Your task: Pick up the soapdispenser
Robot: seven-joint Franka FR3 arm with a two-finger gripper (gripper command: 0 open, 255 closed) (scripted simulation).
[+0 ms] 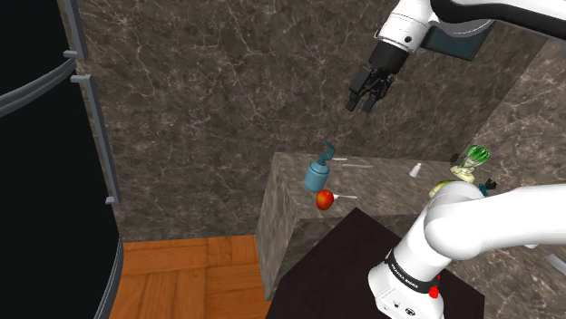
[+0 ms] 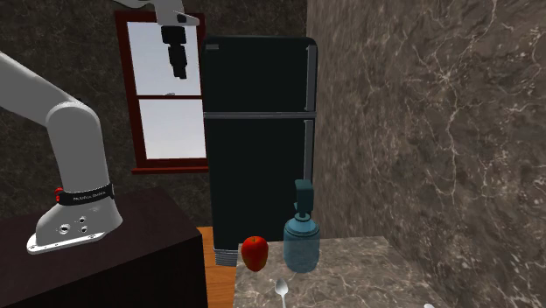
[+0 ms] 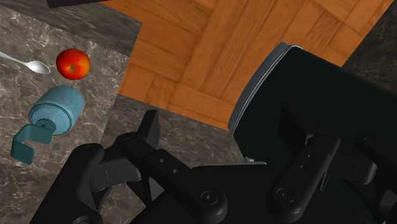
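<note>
Well above the marble counter (image 1: 390, 186) in the shoulder view, the black gripper (image 1: 364, 105) hangs with its fingers a little apart and nothing between them. The blue-green soap dispenser (image 1: 318, 169) stands upright near the counter's left end. A red apple (image 1: 324, 200) sits just beside it toward the front edge, with a spoon (image 1: 346, 196) next to the apple. A green object (image 1: 473, 160) sits toward the counter's right.

In the second exterior view the gripper hangs high before a window (image 2: 166, 131), left of the black fridge (image 2: 258, 140). The soap dispenser stands on the counter far below, right of the apple, with the spoon in front.

In the wrist view the fingers stand spread and empty. The soap dispenser is well off to one side of them, the apple and spoon lie beyond it, and a wood floor (image 3: 203, 51) shows past the counter edge.
</note>
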